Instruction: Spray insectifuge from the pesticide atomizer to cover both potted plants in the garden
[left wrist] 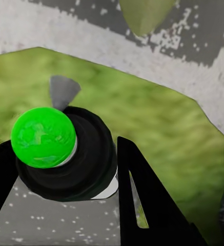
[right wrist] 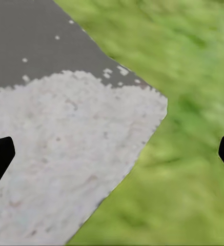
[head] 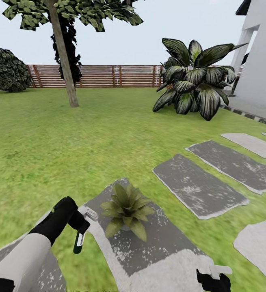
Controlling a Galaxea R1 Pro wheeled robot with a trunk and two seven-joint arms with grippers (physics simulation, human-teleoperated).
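My left gripper (head: pixel 81 228) is shut on the pesticide atomizer (head: pixel 79 242), which hangs over the grass at the stone's left edge. Its dark green body with a white label points down and its greyish nozzle head (head: pixel 90 213) points toward the plant. In the left wrist view the atomizer's bright green round end (left wrist: pixel 43 136) sits between my black fingers (left wrist: pixel 142 200). One potted plant (head: pixel 127 211), a low rosette of pointed leaves, stands on a grey stepping stone (head: pixel 169 239) just right of the nozzle. The other potted plant is out of view. My right gripper (head: pixel 214 279) hangs open and empty over the stone's edge (right wrist: pixel 65 154).
Several stepping stones (head: pixel 197 188) run off to the right across the lawn. A big broad-leaved bush (head: pixel 195 79) stands far right by a white building wall (head: pixel 262 52). A tree trunk (head: pixel 65 65) and a brown slatted fence (head: pixel 108 76) are at the back.
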